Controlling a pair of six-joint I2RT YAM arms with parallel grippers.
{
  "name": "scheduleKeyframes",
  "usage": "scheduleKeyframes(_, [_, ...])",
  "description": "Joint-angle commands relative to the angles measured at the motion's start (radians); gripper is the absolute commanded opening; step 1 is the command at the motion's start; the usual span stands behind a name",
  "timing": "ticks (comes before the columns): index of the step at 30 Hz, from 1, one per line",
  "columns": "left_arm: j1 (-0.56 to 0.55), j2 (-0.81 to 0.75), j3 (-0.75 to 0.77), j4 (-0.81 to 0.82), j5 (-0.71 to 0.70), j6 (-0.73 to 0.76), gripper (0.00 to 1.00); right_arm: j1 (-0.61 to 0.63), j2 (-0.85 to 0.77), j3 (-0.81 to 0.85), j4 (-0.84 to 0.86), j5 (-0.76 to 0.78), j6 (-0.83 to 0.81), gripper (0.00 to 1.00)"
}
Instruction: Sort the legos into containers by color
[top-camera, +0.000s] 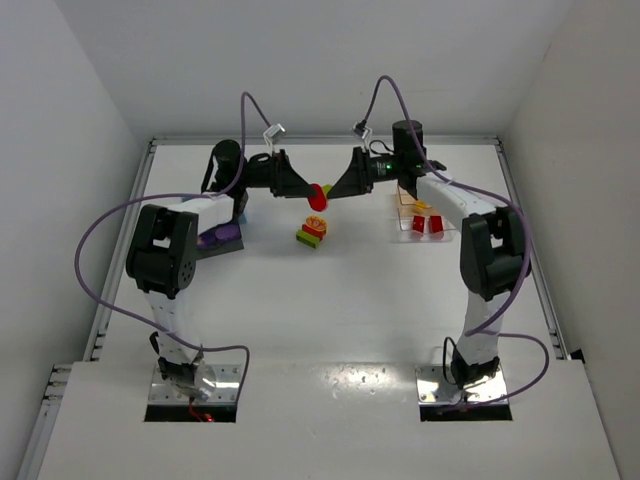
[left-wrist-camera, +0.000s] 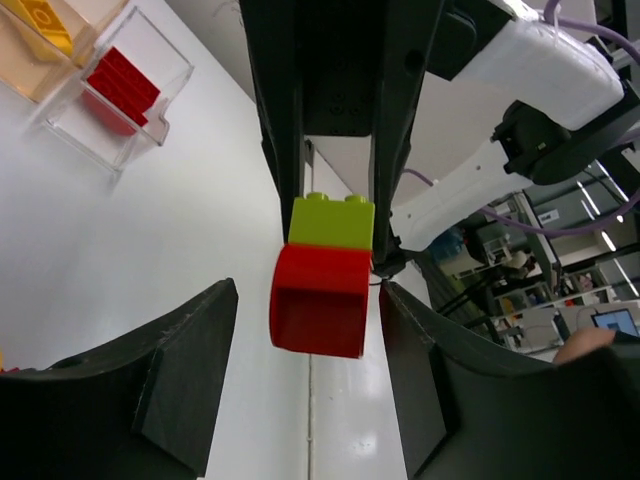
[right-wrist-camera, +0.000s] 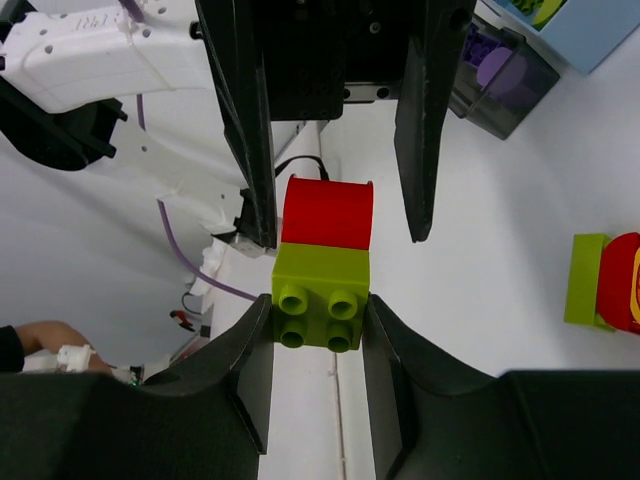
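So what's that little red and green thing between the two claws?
Two shiny plastic toy blocks pressed together: a lime green one with round studs and a red one, hollow at its free end. The pair lies sideways in mid-air. The right claw pinches the green block; the left claw flanks the red one, gaps showing.

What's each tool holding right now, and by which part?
The right tool clamps the lime green block by its two sides, with the red block stuck on its far end. The left tool flanks that red block with gaps, gripping nothing.

Loose legos (top-camera: 312, 235) lie between left tub (top-camera: 207, 250) and right tub (top-camera: 404, 222).
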Motion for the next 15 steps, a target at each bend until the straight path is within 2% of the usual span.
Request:
scheduleKeyframes(1, [-0.004, -0.009, -0.012, 0.092, 0.044, -0.016, 0.64, -0.017, 0.014, 0.027, 0.114, -0.031, 0.065, 0.03])
scheduleKeyframes(5, [-0.013, -0.009, -0.012, 0.11, 0.044, -0.025, 0.63, -0.017, 0.014, 0.038, 0.114, -0.031, 0.065, 0.03])
scheduleKeyframes(9, [-0.031, -0.009, -0.012, 0.121, 0.062, -0.035, 0.37, -0.017, 0.014, 0.029, 0.114, -0.031, 0.065, 0.03])
scheduleKeyframes(10, [-0.031, -0.009, -0.012, 0.121, 0.062, -0.035, 0.24, -0.031, 0.004, 0.029, 0.114, -0.031, 0.065, 0.03])
scheduleKeyframes(12, [-0.04, -0.009, -0.021, 0.121, 0.062, -0.035, 0.18, -0.063, -0.019, 0.007, 0.114, -0.011, 0.065, 0.03])
scheduleKeyframes(15, [-0.04, -0.019, -0.059, 0.13, 0.04, -0.026, 0.16, -0.147, -0.063, -0.002, 0.102, -0.002, 0.065, 0.03])
